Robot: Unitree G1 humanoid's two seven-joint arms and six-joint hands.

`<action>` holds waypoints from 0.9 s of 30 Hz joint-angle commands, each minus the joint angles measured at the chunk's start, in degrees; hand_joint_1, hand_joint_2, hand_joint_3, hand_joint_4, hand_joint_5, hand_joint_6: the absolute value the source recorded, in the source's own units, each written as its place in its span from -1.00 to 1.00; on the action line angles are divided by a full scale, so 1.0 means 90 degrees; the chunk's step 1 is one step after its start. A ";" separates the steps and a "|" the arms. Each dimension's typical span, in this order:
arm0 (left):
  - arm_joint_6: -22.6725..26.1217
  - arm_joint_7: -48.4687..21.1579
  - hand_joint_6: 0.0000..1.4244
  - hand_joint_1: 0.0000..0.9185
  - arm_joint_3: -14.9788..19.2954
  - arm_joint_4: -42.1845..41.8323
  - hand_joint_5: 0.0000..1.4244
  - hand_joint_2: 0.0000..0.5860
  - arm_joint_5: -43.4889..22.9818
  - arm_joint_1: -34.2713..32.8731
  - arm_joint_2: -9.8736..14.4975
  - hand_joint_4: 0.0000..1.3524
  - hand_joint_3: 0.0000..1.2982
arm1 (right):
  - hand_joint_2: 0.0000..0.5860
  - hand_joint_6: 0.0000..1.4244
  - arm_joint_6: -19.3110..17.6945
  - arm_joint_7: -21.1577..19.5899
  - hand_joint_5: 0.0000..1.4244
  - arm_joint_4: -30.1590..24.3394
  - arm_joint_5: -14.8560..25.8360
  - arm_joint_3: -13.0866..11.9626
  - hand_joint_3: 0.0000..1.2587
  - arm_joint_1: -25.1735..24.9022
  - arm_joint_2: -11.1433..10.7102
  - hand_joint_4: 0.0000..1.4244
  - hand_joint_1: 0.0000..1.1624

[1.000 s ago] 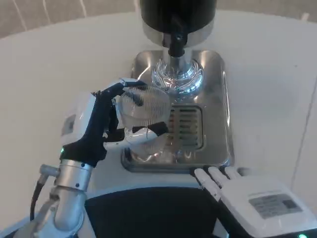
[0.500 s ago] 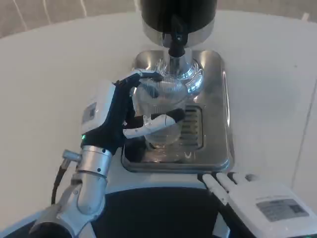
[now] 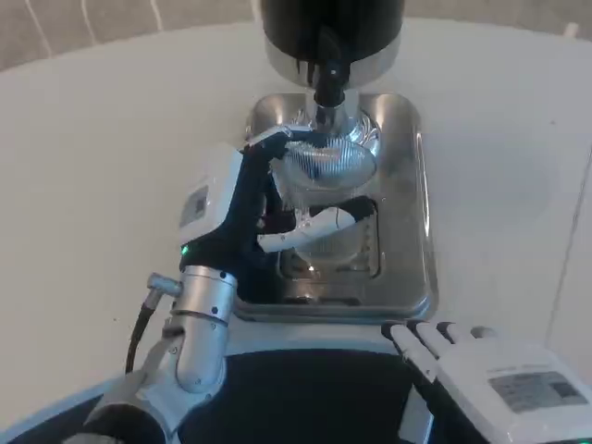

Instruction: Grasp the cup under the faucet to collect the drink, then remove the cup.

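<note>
A clear ribbed cup (image 3: 326, 176) hangs over the steel drip tray (image 3: 412, 199), its rim close under the black faucet spout (image 3: 328, 81) of the dispenser (image 3: 331, 28). My left hand (image 3: 248, 202) grips the cup from its left side, fingers wrapped round the far rim and thumb across the near wall. My right hand (image 3: 481, 365) lies flat at the lower right, fingers stretched out toward the tray's front edge, holding nothing.
The tray's slotted grate (image 3: 361, 245) lies under the cup. White table (image 3: 102, 157) spreads to the left and right of the tray. A seam in the table (image 3: 572, 231) runs down the right edge.
My left hand has carried the cup up and to the right, from the tray's front left to under the spout. My right hand has slid slightly right and down.
</note>
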 commanded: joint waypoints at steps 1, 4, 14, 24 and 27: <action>0.0013 0.0077 0.80 0.08 -0.0204 0.0046 0.40 -0.92 0.0045 -0.0154 0.0011 0.01 0.00 | 0.68 -1.00 0.0040 0.0080 -1.00 -0.0100 -0.0046 -0.0009 -1.00 0.0038 0.0163 -1.00 -0.24; 0.0104 0.0143 0.63 -0.13 -0.0367 0.0039 0.19 -0.76 0.0168 -0.0180 0.0052 -0.23 -0.15 | 0.67 -1.00 0.0062 0.0102 -1.00 -0.0100 -0.0052 0.0002 -1.00 0.0002 0.0172 -1.00 -0.24; 0.0335 0.0248 0.30 -0.17 -0.0661 0.0028 -0.09 -0.65 0.0203 -0.0215 0.0212 -0.48 -0.35 | 0.66 -1.00 0.0120 0.0079 -1.00 -0.0093 0.0073 -0.0023 -0.99 0.0016 0.0124 -1.00 -0.26; 0.0235 0.0140 -0.32 -0.35 -0.0726 0.0005 -0.45 -0.79 0.0156 -0.0216 0.0456 -0.79 -0.70 | 0.63 -1.00 0.0148 0.0062 -1.00 -0.0050 0.0032 0.0033 -0.98 -0.0022 0.0140 -1.00 -0.27; 0.0172 0.0065 -0.37 -0.46 -0.0746 -0.0007 -0.50 -0.86 0.0137 -0.0214 0.0512 -0.83 -0.78 | 0.62 -1.00 0.0154 0.0054 -1.00 -0.0039 0.0045 0.0025 -0.98 -0.0035 0.0132 -1.00 -0.27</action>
